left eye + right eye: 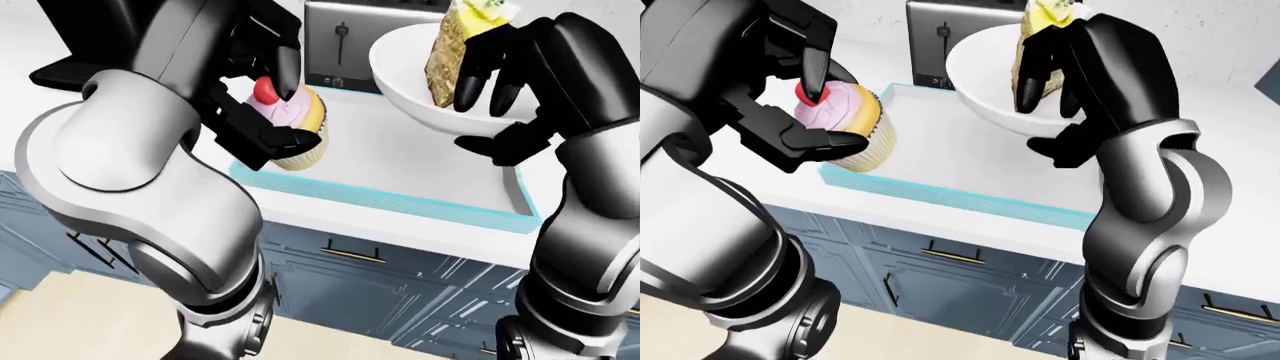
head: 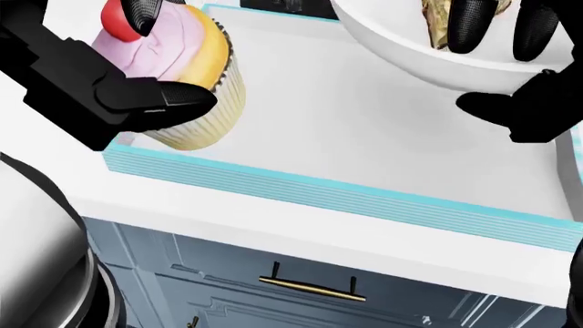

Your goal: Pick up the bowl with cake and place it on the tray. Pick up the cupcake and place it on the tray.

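My left hand (image 2: 137, 68) is shut on the cupcake (image 2: 186, 82), which has pink icing and a red cherry, and holds it tilted above the left end of the tray (image 2: 346, 198). My right hand (image 1: 500, 112) is shut on the rim of the white bowl (image 1: 420, 82) with a cake slice (image 1: 455, 45) and holds it tilted above the right part of the tray. The tray is white with a light blue rim and lies on the white counter (image 2: 273, 225).
A steel toaster (image 1: 345, 45) stands on the counter beyond the tray. Blue cabinet drawers with brass handles (image 2: 309, 287) run below the counter. A dark appliance edge (image 1: 60, 75) shows at the left.
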`<state>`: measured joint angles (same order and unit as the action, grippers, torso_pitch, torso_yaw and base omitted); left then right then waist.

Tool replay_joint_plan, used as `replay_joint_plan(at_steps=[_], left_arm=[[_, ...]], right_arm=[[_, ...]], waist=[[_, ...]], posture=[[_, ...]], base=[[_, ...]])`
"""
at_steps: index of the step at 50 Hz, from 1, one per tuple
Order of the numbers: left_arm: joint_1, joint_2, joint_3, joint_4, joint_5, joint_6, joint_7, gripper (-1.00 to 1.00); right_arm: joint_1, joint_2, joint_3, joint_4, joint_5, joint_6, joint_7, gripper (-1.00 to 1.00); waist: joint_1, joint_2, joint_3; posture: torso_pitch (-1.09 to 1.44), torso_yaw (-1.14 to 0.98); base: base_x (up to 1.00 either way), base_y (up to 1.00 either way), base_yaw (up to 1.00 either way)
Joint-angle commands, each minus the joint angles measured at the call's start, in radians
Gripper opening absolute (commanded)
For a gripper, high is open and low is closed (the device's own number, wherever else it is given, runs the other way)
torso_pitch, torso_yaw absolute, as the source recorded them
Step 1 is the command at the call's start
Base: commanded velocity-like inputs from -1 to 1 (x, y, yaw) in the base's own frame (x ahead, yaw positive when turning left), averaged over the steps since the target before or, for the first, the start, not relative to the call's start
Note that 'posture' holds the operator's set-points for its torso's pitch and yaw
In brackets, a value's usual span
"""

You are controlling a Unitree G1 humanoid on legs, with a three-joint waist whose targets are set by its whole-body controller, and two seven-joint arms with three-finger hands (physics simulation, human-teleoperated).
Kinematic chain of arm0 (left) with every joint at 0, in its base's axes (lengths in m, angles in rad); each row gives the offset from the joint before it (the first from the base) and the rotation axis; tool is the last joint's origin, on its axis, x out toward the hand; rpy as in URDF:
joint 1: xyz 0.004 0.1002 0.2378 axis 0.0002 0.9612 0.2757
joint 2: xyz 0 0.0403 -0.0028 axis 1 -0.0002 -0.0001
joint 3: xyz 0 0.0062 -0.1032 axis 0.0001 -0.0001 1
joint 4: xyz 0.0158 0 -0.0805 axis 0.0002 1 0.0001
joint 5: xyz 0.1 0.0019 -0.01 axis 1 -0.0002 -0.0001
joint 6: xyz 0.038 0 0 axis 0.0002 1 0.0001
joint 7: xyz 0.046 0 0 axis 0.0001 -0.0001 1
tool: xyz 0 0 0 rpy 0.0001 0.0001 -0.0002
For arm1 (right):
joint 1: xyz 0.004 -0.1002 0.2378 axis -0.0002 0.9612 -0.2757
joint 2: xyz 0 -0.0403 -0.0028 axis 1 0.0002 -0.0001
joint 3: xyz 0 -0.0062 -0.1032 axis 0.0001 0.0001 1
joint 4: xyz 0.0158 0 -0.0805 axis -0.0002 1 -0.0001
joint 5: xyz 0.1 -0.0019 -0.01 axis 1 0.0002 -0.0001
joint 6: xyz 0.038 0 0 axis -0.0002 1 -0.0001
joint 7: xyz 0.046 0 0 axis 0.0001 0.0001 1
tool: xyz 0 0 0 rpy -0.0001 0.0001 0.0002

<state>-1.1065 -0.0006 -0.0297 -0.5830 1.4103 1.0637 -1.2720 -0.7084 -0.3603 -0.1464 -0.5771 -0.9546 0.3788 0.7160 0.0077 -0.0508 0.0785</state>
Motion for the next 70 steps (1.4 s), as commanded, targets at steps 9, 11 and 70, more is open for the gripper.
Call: replay_joint_plan(at_steps=[9, 11, 70], left_arm=[[-0.039, 0.005, 0.002, -0.016, 0.014, -0.009, -0.004, -1.00], [-0.038, 0.005, 0.001, -0.018, 0.018, -0.009, -0.008, -1.00], [-0.023, 0.014, 0.003, -0.024, -0.010, -0.001, 0.010, -1.00]], right_arm=[[0.002, -0.038, -0.044, -0.049, 0.013, -0.005, -0.022, -1.00], [0.001, -0.042, -0.048, -0.044, 0.017, -0.005, -0.024, -1.00], [0.067, 0.005, -0.003, 0.376, -0.007, -0.184, -0.291, -1.00]], waist=[[0.004, -0.006, -0.025], [0.004, -0.006, -0.023], [0.004, -0.005, -0.040]], posture=[[0.00, 0.00], [0.00, 0.00], [0.00, 0.00]], base=[[0.00, 0.00, 0.00], [0.00, 0.00, 0.00], [0.00, 0.00, 0.00]])
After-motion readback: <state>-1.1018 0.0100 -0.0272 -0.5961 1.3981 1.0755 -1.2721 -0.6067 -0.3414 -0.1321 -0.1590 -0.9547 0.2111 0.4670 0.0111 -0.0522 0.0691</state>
